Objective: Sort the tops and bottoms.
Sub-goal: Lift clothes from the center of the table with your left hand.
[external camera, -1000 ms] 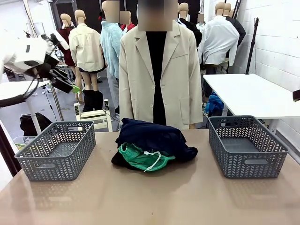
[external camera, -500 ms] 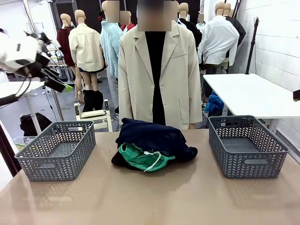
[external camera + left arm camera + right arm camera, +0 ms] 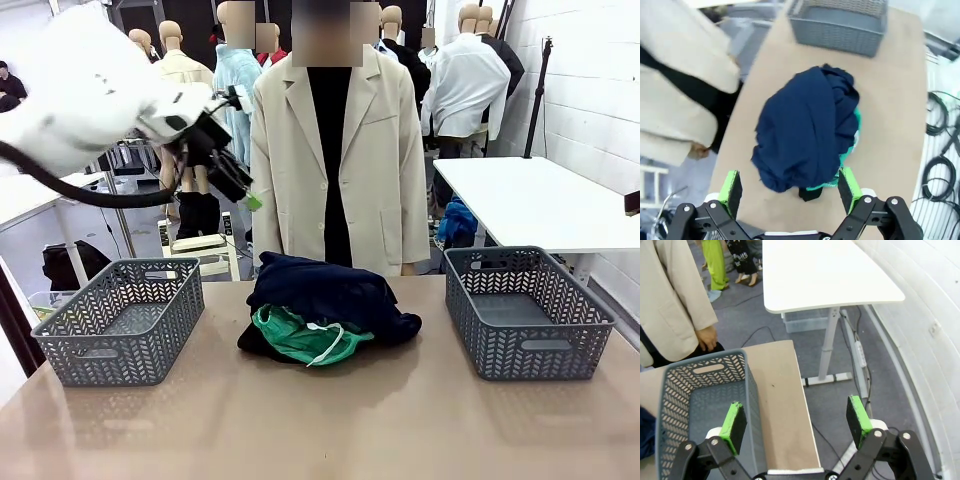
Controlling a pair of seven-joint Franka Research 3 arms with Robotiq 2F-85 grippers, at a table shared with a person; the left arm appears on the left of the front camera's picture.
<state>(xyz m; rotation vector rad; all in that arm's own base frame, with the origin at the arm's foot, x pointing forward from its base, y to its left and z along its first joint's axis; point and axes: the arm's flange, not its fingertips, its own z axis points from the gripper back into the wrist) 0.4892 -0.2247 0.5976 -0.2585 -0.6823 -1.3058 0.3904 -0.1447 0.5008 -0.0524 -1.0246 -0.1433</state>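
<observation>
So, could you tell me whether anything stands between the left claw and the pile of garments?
Nothing visible does: the open left claw points at the navy garment on top, only air between them.

The navy garment (image 3: pixel 325 290) is dark and plain, the green garment (image 3: pixel 295 338) bright with a white drawstring (image 3: pixel 328 340), the black garment (image 3: pixel 256 346) plain. The left basket (image 3: pixel 120 325) and right basket (image 3: pixel 525 320) are grey with herringbone cut-outs, the worktop (image 3: pixel 320 425) tan, the person's blazer (image 3: pixel 285 170) beige.

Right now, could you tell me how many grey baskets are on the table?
2. The left basket sits at the robot's left, the right basket at its right, with the clothes pile between them. None seems hidden.
</observation>
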